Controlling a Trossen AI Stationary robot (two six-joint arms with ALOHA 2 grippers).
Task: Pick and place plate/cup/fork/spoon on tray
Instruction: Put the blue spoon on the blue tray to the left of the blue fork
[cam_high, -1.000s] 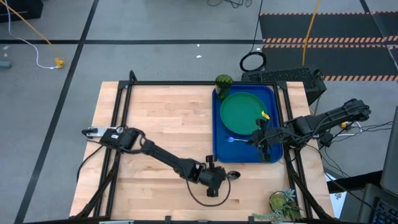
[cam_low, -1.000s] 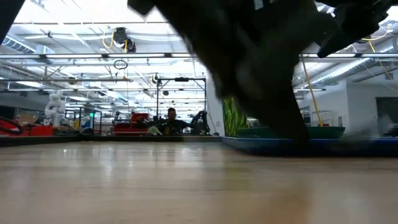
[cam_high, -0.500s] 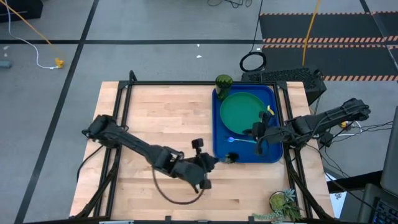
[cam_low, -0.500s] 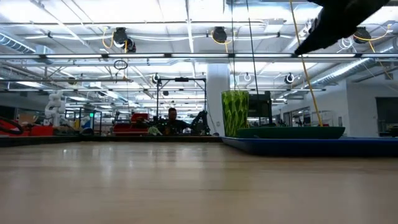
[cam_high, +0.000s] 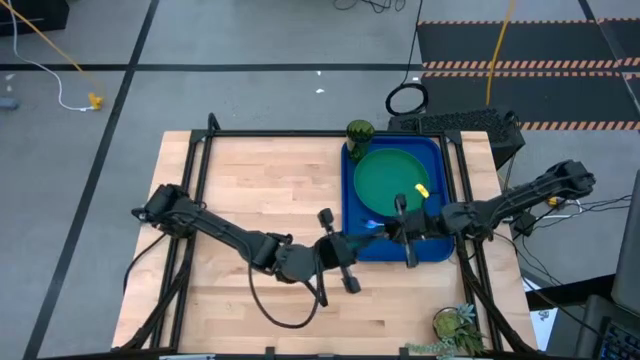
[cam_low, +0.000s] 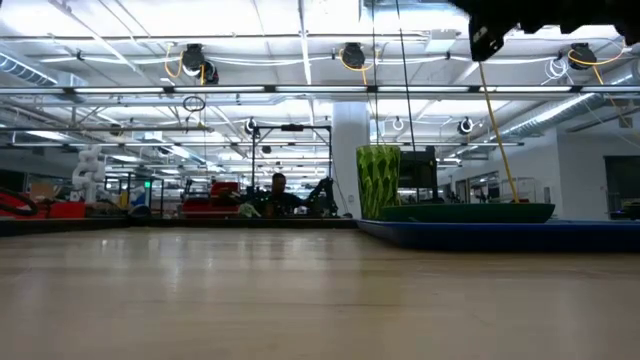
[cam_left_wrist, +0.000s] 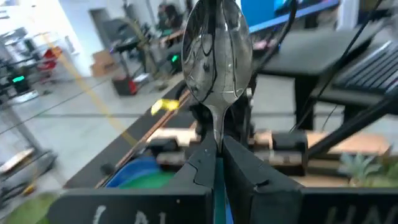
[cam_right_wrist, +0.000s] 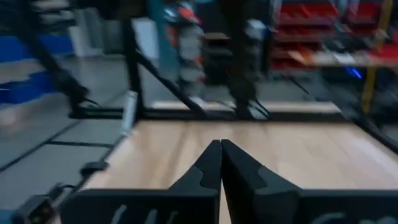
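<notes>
The blue tray (cam_high: 440, 150) lies at the table's right. It holds the green plate (cam_high: 385, 180), and the olive cup (cam_high: 359, 131) stands at its far left corner. The cup (cam_low: 378, 182), plate (cam_low: 465, 212) and tray (cam_low: 500, 236) also show in the low view. A piece of the fork's light blue handle (cam_high: 372, 226) shows on the tray's near part. My left gripper (cam_high: 356, 246) is by the tray's near left corner, shut on the spoon (cam_left_wrist: 214, 50). My right gripper (cam_high: 388, 228) is over the tray's near part, shut, with nothing between its fingers (cam_right_wrist: 221, 149). My left gripper pinches the spoon's slim neck (cam_left_wrist: 215, 140) between its two fingers, just behind the silver bowl. The bowl (cam_left_wrist: 214, 56) sticks out past the fingertips, and the light blue handle (cam_left_wrist: 215, 208) runs back between the fingers. The spoon is lifted clear of the table. I cannot tell whether my right gripper touches the fork.
A small potted plant (cam_high: 458, 326) stands at the table's near right corner. A black frame (cam_high: 300, 133) runs along the table's far edge and sides. The bare wooden top (cam_high: 260, 180) lies left of the tray. People and equipment show far behind the table in the low view.
My left gripper has lifted the spoon off the table by the near edge. It has carried it up and toward the tray's near left corner, turning about, and has left the low view. My right gripper has gone a little toward the table's left over the tray.
</notes>
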